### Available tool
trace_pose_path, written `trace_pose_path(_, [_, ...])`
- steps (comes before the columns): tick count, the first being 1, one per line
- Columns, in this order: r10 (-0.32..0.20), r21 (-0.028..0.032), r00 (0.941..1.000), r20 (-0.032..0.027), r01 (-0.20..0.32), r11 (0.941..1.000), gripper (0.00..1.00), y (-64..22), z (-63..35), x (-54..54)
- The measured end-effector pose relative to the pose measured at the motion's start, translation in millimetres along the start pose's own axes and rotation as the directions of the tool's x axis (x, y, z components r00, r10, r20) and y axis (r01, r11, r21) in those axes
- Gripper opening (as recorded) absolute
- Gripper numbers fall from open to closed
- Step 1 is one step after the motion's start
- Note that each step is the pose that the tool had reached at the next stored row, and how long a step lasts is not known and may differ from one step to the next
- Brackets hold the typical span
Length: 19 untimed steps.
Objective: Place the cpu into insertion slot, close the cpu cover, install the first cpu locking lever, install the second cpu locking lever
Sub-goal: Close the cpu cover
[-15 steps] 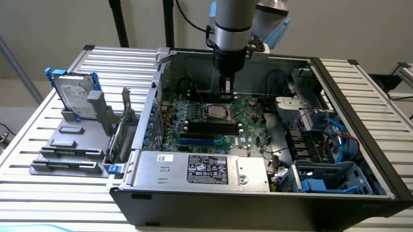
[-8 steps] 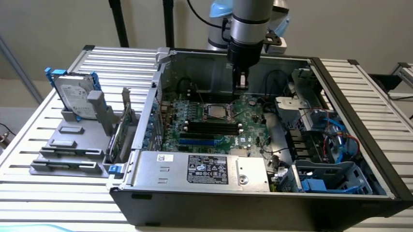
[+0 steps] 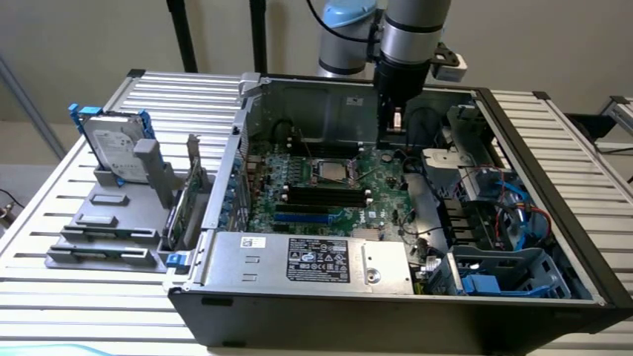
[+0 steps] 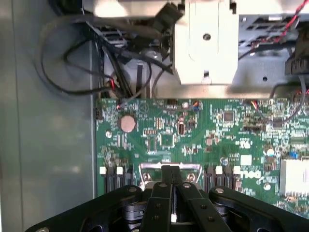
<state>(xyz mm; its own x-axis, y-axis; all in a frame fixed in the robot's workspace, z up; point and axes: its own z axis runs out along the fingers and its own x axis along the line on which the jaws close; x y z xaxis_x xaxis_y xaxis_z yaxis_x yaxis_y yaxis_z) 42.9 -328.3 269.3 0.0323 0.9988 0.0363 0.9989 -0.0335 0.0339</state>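
— How do the jaws stand?

— In the wrist view the fingers [image 4: 161, 198] of the gripper [image 4: 170, 170] lie pressed together, with only a thin dark slit between them. Whether anything thin sits in that slit, I cannot tell.

— What is closest to the tips?

— A bent silver metal strip [image 4: 149, 166] shows just behind them; what it belongs to I cannot tell. Beyond it spreads the green circuit board [image 4: 203, 140], with a round coin battery [image 4: 127, 123] on it and loops of black cable [image 4: 63, 58] past the board's edge.

— And from outside?

— The arm [image 3: 411, 30] reaches straight down into the open computer case [image 3: 396, 326]. The gripper [image 3: 393, 139] hangs above the far part of the board, towards the exterior view's right.

— Where is the insertion slot?

— The insertion slot [image 3: 331, 169] sits in the middle of the board, nearer than the gripper and to its left in the exterior view, apart from it. Its metal rim is plain. Its centre reads light silver-grey, and I cannot tell whether the cpu lies in it.

— Around it?

— The long black memory sticks [image 3: 327, 196] lie just on its near side. Nearer still is a silver box with a label [image 3: 296, 259]. Blue cables [image 3: 514, 215] run through the case's end at the exterior view's right. Outside the case, on the slatted table [image 3: 79, 297] at the exterior view's left, a hard drive [image 3: 111, 148] stands on edge in a grey rack [image 3: 109, 222].
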Motion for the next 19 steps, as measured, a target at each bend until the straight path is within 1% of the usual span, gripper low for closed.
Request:
trace_pose_path(2, [0.0,0.0001,1.0,-0.0008,0.0,1.0,0.11,8.6,0.4,0.0])
trace_pose_path(3, [-0.001,0.0,1.0,-0.001,0.001,1.0,0.11,10.5,1.1,-0.1])
trace_pose_path(14, [-0.007,-0.0001,1.0,-0.0013,0.007,1.0,0.11,11.2,20.2,-4.5])
trace_pose_path(16, [-0.007,0.0011,1.0,-0.0014,0.007,1.0,0.11,11.2,23.4,-4.6])
trace_pose_path(17, [-0.007,0.0054,1.0,-0.0012,0.007,1.0,0.11,11.2,23.8,-4.6])
trace_pose_path(18, [-0.007,0.0128,1.0,-0.0008,0.007,0.9999,0.11,11.1,23.8,-4.7])
trace_pose_path(19, [-0.006,0.0236,1.0,-0.0005,0.006,0.9997,0.11,11.0,23.8,-4.7])
